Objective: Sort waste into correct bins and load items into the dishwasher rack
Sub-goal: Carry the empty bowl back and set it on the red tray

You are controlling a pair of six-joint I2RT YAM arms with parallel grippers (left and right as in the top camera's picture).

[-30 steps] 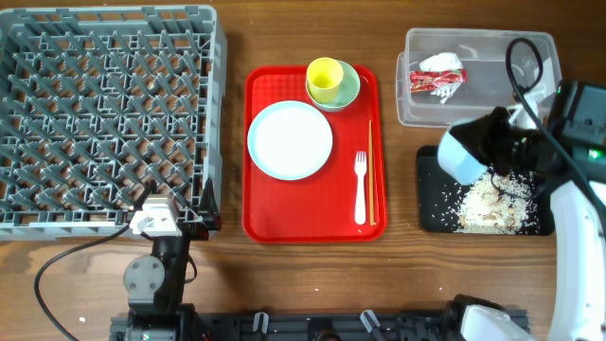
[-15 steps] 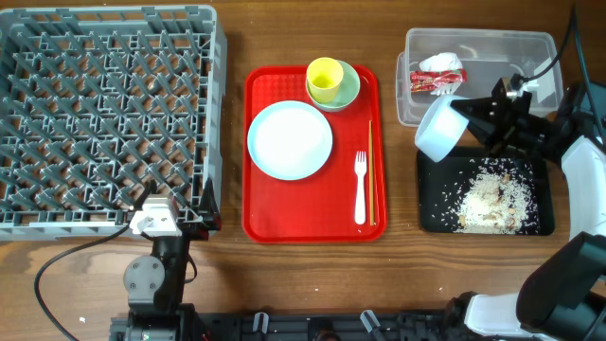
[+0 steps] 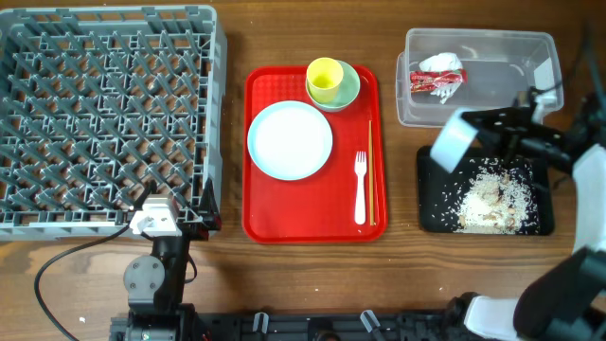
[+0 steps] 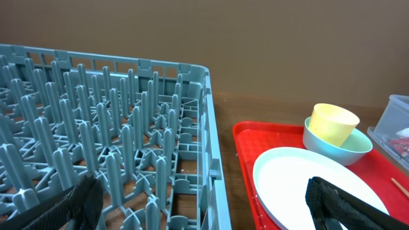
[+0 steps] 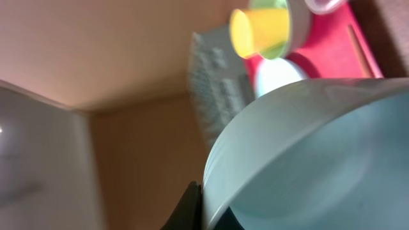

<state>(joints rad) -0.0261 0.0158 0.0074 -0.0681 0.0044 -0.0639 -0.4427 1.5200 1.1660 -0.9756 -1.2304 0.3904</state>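
Note:
My right gripper (image 3: 479, 129) is shut on the rim of the light blue bowl (image 3: 454, 142), which hangs tipped on its side over the far-left corner of the black tray (image 3: 429, 216). The heap of rice scraps (image 3: 490, 197) lies in that tray. In the right wrist view the bowl (image 5: 319, 153) fills the lower right of the frame, its rim pinched at my gripper (image 5: 208, 207). The wrapper (image 3: 436, 76) lies in the clear tub (image 3: 511, 52). My left gripper (image 4: 208, 211) stands open, holding nothing, at the grey rack's (image 4: 108, 140) near-right corner.
The red tray (image 3: 260, 218) in the middle carries the white plate (image 3: 290, 140), the yellow cup (image 3: 325, 79) inside the pale green bowl (image 3: 348, 91), the white fork (image 3: 360, 187) and the chopsticks (image 3: 371, 170). The rack (image 3: 104, 114) fills the left side.
The right arm drew back towards the right edge, and the bowl swung left and back while turning further onto its side. The left arm has stayed still.

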